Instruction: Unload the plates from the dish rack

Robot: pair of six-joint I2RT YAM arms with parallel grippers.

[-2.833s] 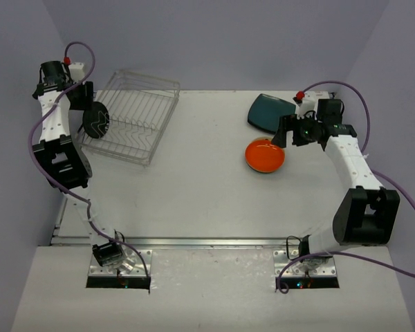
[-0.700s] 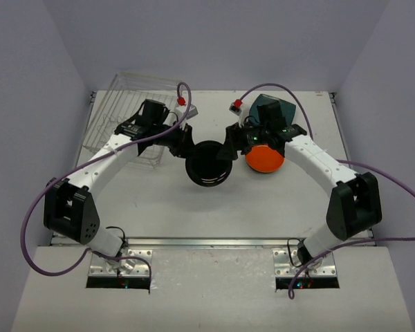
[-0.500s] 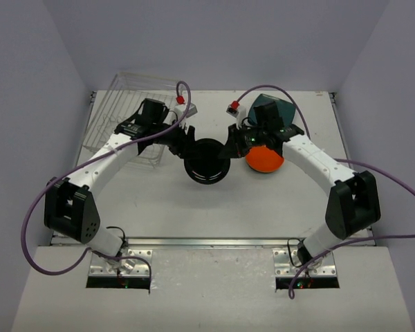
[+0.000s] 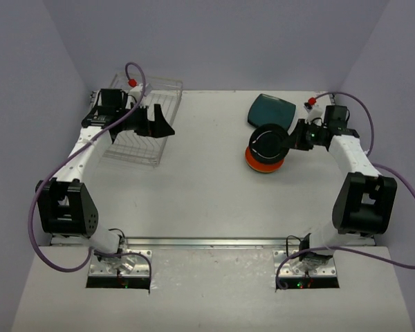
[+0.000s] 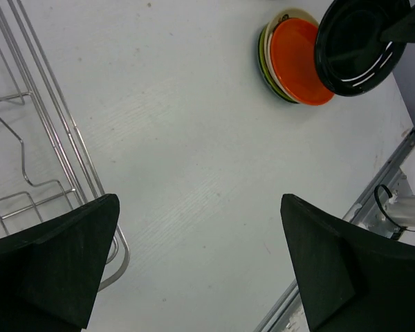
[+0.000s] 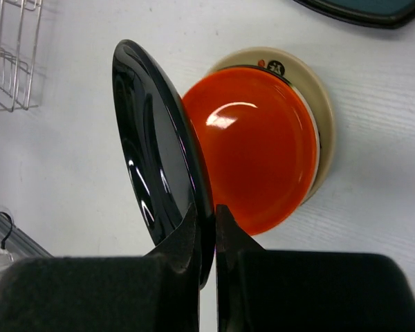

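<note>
Plates lie on the right side of the table [image 4: 207, 194]: an orange plate [image 6: 263, 159] tops a small stack with a cream plate [image 6: 325, 131] beneath it, and a dark teal plate [image 4: 271, 111] sits just behind. Our right claw [image 6: 206, 228] pinches the rim of the black plate [image 6: 155, 159], holding it tilted just above the stack. Our left claw [image 4: 160, 123] gapes wide, holding nothing, by the right edge of the dish rack [image 4: 135, 149].

Black plate [image 4: 270, 140] over orange-red plate [image 4: 263, 165]
</note>
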